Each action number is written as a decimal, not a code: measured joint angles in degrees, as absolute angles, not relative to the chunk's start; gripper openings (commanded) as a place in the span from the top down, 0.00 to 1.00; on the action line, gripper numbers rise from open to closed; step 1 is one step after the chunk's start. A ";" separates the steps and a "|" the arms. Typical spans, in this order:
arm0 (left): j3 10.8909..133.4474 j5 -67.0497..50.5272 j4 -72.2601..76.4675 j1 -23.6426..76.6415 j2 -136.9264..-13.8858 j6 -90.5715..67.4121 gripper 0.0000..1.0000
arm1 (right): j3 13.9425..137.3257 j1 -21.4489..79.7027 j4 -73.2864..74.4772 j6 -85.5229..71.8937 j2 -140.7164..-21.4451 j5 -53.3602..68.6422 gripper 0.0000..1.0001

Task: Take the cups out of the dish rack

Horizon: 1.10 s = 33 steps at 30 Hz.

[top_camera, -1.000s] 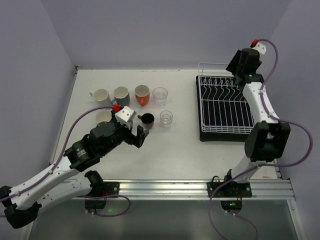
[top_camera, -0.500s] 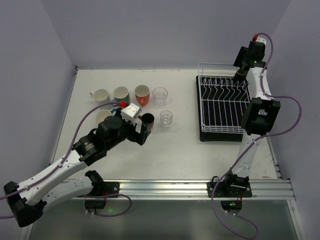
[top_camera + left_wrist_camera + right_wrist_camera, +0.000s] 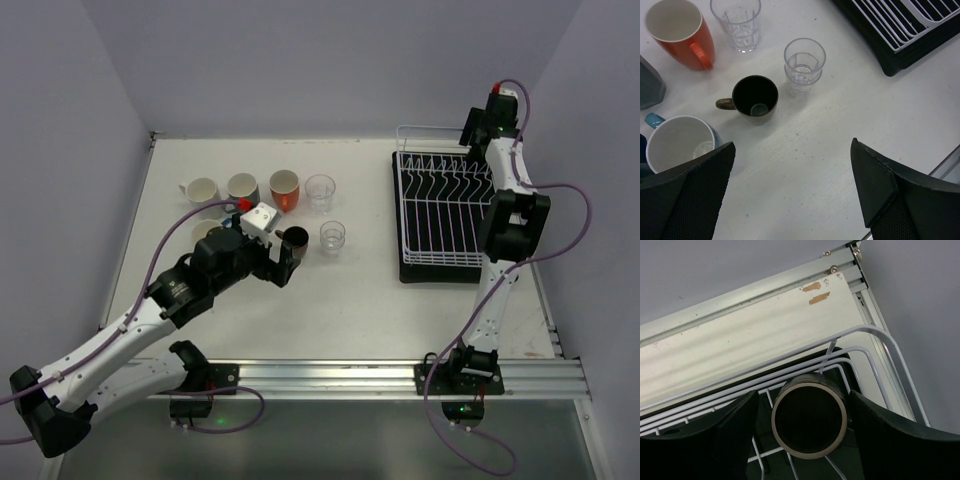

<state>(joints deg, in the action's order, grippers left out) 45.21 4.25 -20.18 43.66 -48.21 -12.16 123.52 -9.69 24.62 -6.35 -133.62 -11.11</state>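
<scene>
A dark brown cup (image 3: pixel 810 420) lies on its side in the far right corner of the white wire dish rack (image 3: pixel 445 215), its mouth facing the right wrist camera. My right gripper (image 3: pixel 804 396) is open, one finger on each side of this cup, with a narrow gap at the left finger. On the table to the left stand a second dark brown cup (image 3: pixel 755 97), two clear glasses (image 3: pixel 804 65) (image 3: pixel 737 22), an orange cup (image 3: pixel 680 30), a grey cup (image 3: pixel 242 187), a white cup (image 3: pixel 200 190) and a light blue cup (image 3: pixel 677 145). My left gripper (image 3: pixel 790 185) hangs wide open and holds nothing, just nearer than the brown cup.
The rack sits on a black drip tray (image 3: pixel 900 60) near the right wall. The rack's raised rim (image 3: pixel 875 335) curves round the cup in the corner. A metal rail (image 3: pixel 400 375) runs along the table's near edge.
My right arm has straightened up and its gripper has come down over the rack's far right corner, jaws widening round the brown cup. The left gripper has barely moved beside the cups.
</scene>
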 measured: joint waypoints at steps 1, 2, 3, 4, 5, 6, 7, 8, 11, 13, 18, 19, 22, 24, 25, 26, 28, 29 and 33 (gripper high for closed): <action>45.21 4.10 -20.18 43.46 -48.31 -12.16 0.00 | 123.52 -9.69 24.80 -6.28 -133.82 -11.14 0.26; 45.21 4.01 -20.16 43.35 -48.42 -12.16 0.00 | 123.52 -9.69 25.10 -6.22 -133.95 -11.14 0.27; 45.21 3.77 -20.16 43.16 -48.66 -12.16 0.00 | 123.52 -9.69 25.30 -6.13 -133.99 -11.16 0.27; 45.21 3.68 -20.16 43.05 -48.84 -12.16 0.00 | 123.52 -9.69 25.32 -6.07 -133.99 -11.18 0.32; 45.21 3.53 -20.16 42.92 -49.08 -12.16 0.00 | 123.52 -9.69 25.26 -5.87 -133.99 -11.20 0.36; 45.21 3.40 -20.18 42.78 -49.21 -12.16 0.00 | 123.52 -9.69 25.26 -5.65 -133.99 -11.25 0.38; 45.21 3.33 -20.16 42.72 -49.34 -12.16 0.00 | 123.52 -9.69 25.28 -5.43 -133.99 -11.40 0.45; 45.21 3.25 -20.16 42.65 -49.41 -12.16 0.00 | 123.50 -9.69 25.26 -5.28 -133.99 -11.40 0.52; 45.21 3.14 -20.16 42.37 -49.45 -12.16 0.00 | 122.80 -9.63 24.51 -4.86 -133.84 -11.44 0.61; 45.21 3.11 -20.18 42.28 -49.45 -12.16 0.00 | 121.32 -9.50 23.00 -4.56 -133.23 -11.51 0.60; 45.21 3.07 -20.16 42.11 -49.45 -12.16 0.00 | 117.16 -8.25 18.76 -2.39 -131.44 -13.93 0.75; 45.21 3.07 -20.16 42.09 -49.45 -12.16 0.00 | 116.46 -7.94 18.06 -1.83 -131.11 -14.48 0.76; 45.21 2.96 -20.16 42.06 -49.45 -12.16 0.00 | 113.95 -7.49 16.29 -1.23 -129.56 -14.81 0.77; 45.21 2.96 -20.16 42.04 -49.45 -12.16 0.00 | 111.98 -7.40 15.79 -1.61 -128.01 -14.00 0.78; 45.21 2.94 -20.16 42.02 -49.43 -12.16 0.00 | 111.04 -7.40 15.66 -2.00 -127.09 -13.52 0.78; 45.21 2.94 -20.16 42.02 -49.43 -12.16 0.00 | 110.28 -7.40 15.64 -2.33 -126.28 -13.04 0.79; 45.21 2.92 -20.16 42.02 -49.43 -12.16 0.00 | 108.92 -7.38 15.75 -3.20 -124.25 -11.97 0.80; 45.21 2.90 -20.16 42.02 -49.43 -12.16 0.00 | 108.27 -7.38 15.57 -3.79 -123.09 -11.40 0.80; 45.21 2.66 -20.16 42.00 -49.45 -12.16 0.00 | 106.80 -6.79 14.79 -6.48 -117.30 -9.39 0.80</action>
